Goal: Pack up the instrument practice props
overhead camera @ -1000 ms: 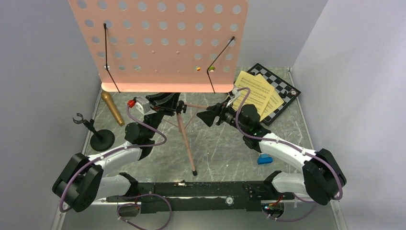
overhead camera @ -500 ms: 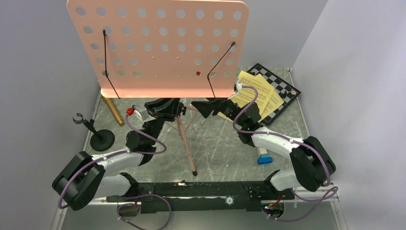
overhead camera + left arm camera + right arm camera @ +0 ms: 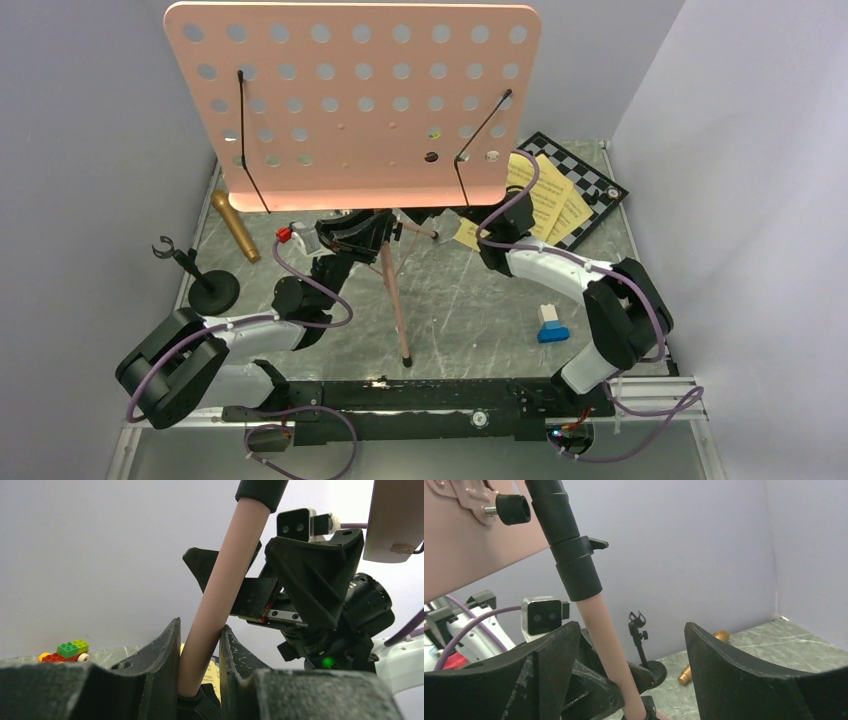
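The stand pole point(image 3: 220, 580) runs lengthwise up between both pairs: left fingers point(image 3: 160, 652) pinch it tight, while right fingers point(image 3: 724, 665) straddle it wide open, gripping nothing.

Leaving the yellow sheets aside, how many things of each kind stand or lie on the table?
stands: 2 (music stand, mic stand)
microphone: 1
chessboard: 1
brick toys: 2 (blue toy, red-green toy)
total: 6
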Motion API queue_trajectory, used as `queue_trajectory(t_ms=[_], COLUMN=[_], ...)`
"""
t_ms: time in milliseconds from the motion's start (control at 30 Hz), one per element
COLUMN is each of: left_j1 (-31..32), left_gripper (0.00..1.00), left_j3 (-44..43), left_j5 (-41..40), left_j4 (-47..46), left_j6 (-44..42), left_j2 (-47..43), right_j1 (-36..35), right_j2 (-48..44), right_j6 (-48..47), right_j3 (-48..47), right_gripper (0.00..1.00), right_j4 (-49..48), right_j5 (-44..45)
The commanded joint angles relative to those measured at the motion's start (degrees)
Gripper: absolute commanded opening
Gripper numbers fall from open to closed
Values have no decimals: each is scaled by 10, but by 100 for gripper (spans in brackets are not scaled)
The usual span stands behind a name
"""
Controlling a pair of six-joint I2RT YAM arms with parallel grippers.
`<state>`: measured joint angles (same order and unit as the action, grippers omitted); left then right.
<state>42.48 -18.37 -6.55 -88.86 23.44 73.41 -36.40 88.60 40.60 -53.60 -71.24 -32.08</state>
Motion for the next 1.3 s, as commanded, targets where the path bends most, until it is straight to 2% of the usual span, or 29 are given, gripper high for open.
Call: queue_trajectory(t_ms=[0,200,367,600,767,1033,1200,1267], left_j1=[33,34,36,41,44,52,57,58], left_gripper=[0,0,0,0,0,0,0,0], left_j3=[125,130,135,128,128,131,128,129], left_j5=[27,32,23,20,18,13,12,12], left_j4=[200,184,187,207,198,200,201,200], left_j6=[86,91,92,86,88,86,80,79], left_j2=[94,101,92,81,88,81,81,79], right_j1=[-3,-3,-7,-53,-80,-82,-81,-81], right_j2=[30,92,92,19,-3,2,5,8], right_j6=[36,94,85,-87,-158,-154,-133,-127], right_j3=[-47,-98,-98,-85,-94,-100,-95,-99], right_gripper=[80,77,73,72,69,48,44,28], right_j4=[-64,-104,-98,63,133,139,101,96], right_j5=[-61,-114,-94,-47,-16,-7,5,5])
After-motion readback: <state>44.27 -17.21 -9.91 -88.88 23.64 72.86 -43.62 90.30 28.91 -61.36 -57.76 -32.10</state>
